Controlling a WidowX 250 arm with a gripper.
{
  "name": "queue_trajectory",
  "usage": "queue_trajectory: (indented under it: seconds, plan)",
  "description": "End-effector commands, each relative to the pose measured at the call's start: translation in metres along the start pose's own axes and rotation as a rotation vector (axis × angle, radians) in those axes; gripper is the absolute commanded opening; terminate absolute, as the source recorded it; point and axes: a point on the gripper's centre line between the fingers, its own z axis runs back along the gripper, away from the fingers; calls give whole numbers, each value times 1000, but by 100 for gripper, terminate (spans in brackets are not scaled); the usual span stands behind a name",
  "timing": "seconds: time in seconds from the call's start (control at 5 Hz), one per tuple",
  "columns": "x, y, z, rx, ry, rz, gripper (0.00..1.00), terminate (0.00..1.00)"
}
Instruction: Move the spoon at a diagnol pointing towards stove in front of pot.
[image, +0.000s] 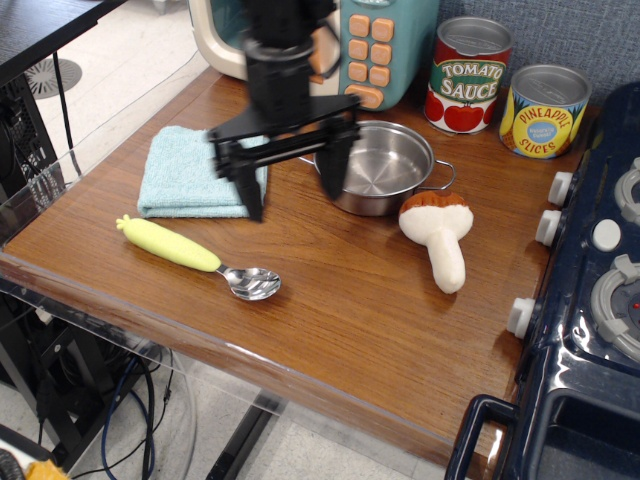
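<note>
While our claw (292, 182) hangs spread wide and empty, the spoon (197, 257) lies untouched on the counter (340, 300), left of the pot (382, 167).

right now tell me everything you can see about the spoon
The spoon has a shiny metal bowl and a thick pale yellow-green handle that looks plastic, with a knobbed end. It lies flat on the wooden table near the front edge, bowl up and pointing right toward the stove, handle angled back-left. It sits just in front of the blue cloth. Only the table touches it.
</note>
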Motion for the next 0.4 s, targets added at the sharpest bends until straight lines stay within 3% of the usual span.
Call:
queue_trajectory:
  seconds: [0.0, 0.2]
  plan:
    - [29, 34, -10, -9, -60, 177, 100, 0]
    - [40, 44, -21, 24, -83, 233, 100, 0]
